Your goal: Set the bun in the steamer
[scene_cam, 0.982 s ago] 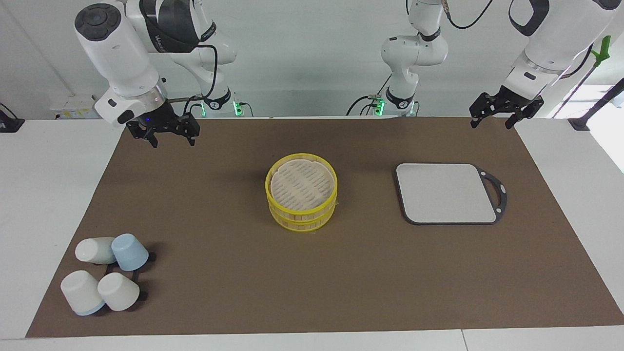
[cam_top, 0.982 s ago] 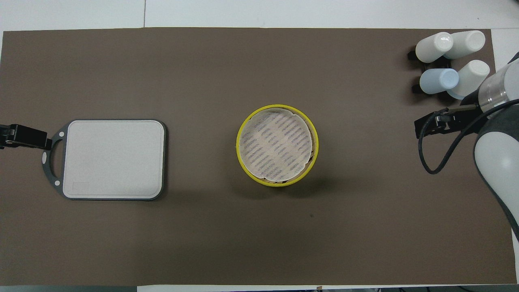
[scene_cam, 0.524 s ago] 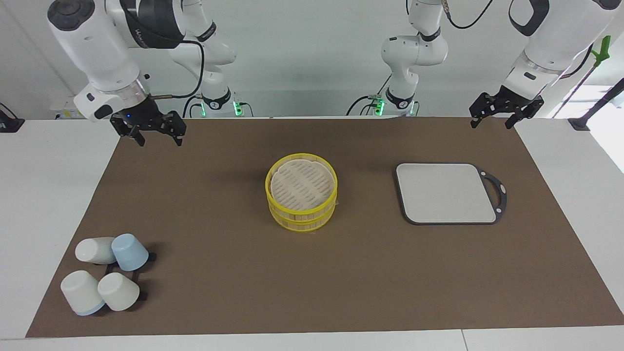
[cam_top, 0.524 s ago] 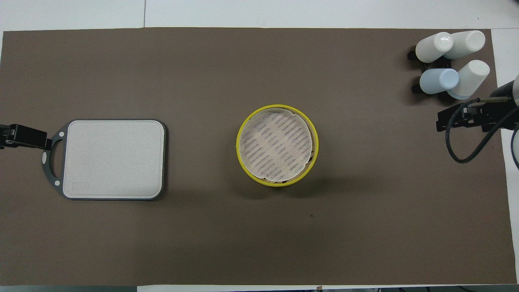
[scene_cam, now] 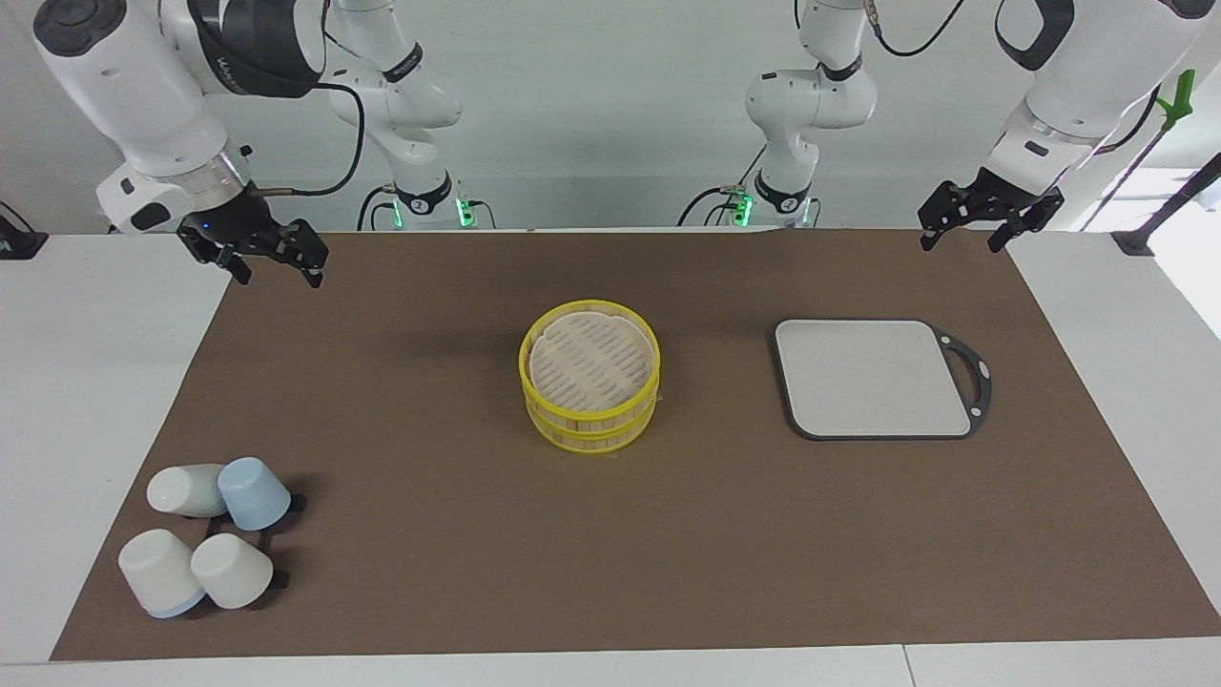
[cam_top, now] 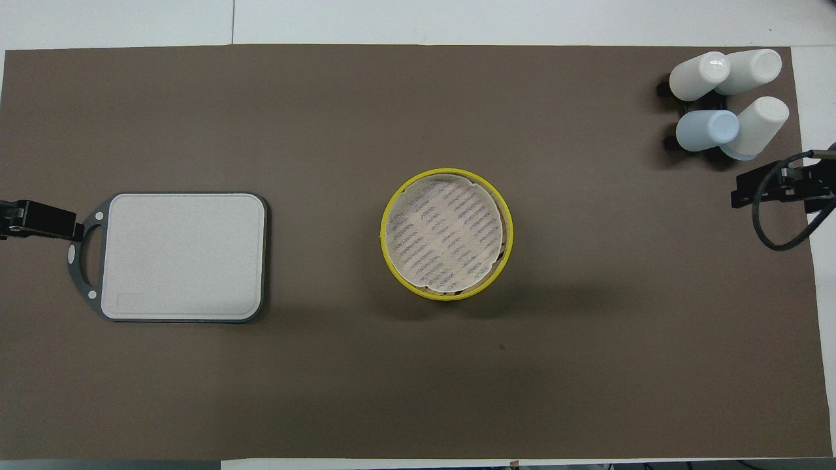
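Observation:
The yellow-rimmed steamer [scene_cam: 584, 427] [cam_top: 385, 243] stands in the middle of the brown mat with its pale woven lid [scene_cam: 591, 363] [cam_top: 447, 235] resting on top. No bun shows in either view; the closed lid hides the inside of the steamer. My right gripper [scene_cam: 276, 275] [cam_top: 784, 188] hangs open and empty over the mat's edge at the right arm's end of the table. My left gripper [scene_cam: 960, 240] [cam_top: 29, 220] waits open and empty over the mat's edge at the left arm's end.
A grey rectangular board [scene_cam: 873, 377] [cam_top: 183, 256] with a dark handle lies beside the steamer toward the left arm's end. Several white and blue cups [scene_cam: 205, 534] [cam_top: 725, 98] lie clustered at the mat's corner farthest from the robots, at the right arm's end.
My right arm has swung outward toward its own end of the table, gripper still open. The left arm, steamer, board and cups have not moved.

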